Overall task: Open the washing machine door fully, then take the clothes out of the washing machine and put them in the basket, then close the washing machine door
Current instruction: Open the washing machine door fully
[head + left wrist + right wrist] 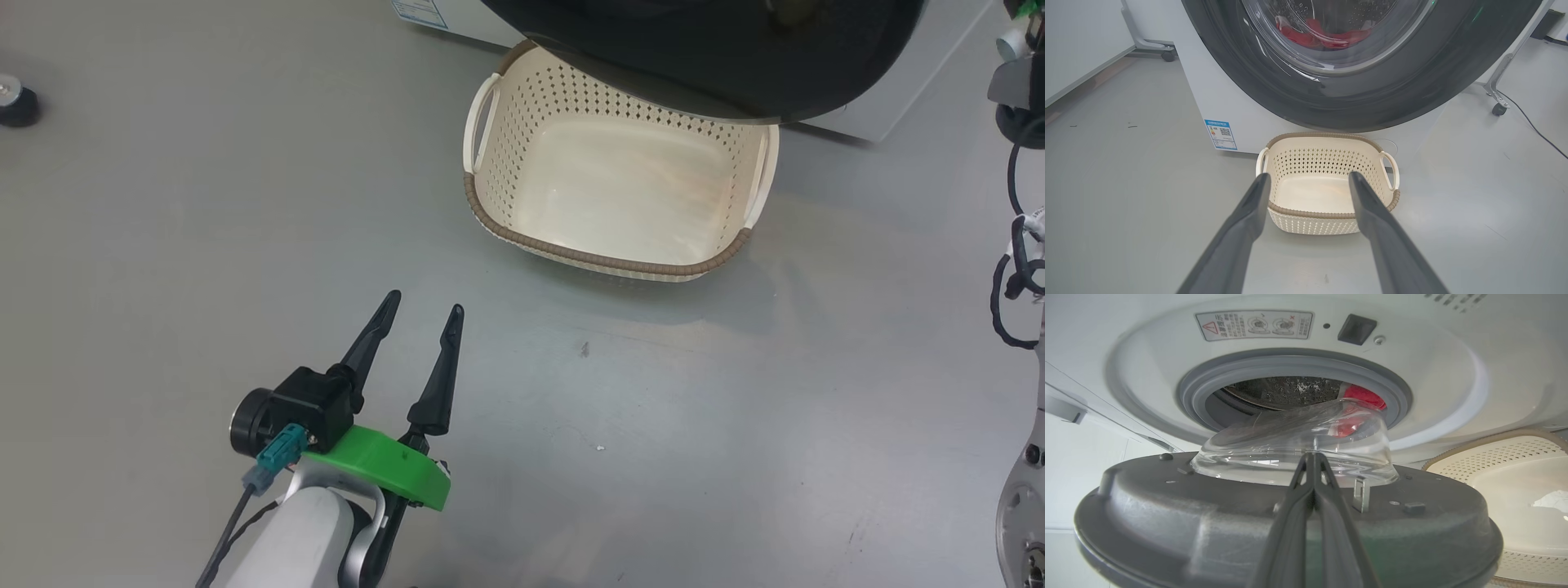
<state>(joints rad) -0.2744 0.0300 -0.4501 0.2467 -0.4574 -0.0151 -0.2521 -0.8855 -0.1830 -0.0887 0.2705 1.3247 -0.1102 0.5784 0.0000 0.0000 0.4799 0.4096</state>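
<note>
Door (1167,506), glossy black around a bulging clear glass bowl (1274,445), stands ajar right in front of the clenched right end effector (1312,457). Red clothes (1363,394) lie in the drum (1282,390). Left end effector (425,302) hangs released, near the basket (604,260).

The white washing machine (1208,94) stands with its glossy black door (1372,98) partly open, the clear glass bowl (1290,449) swung out of the grey rubber ring (1290,367). Red clothes (1361,396) lie inside its steel drum (1282,390). A cream perforated basket (1327,163), brown-rimmed, sits upright just in front of the machine, beneath the door's edge.
</note>
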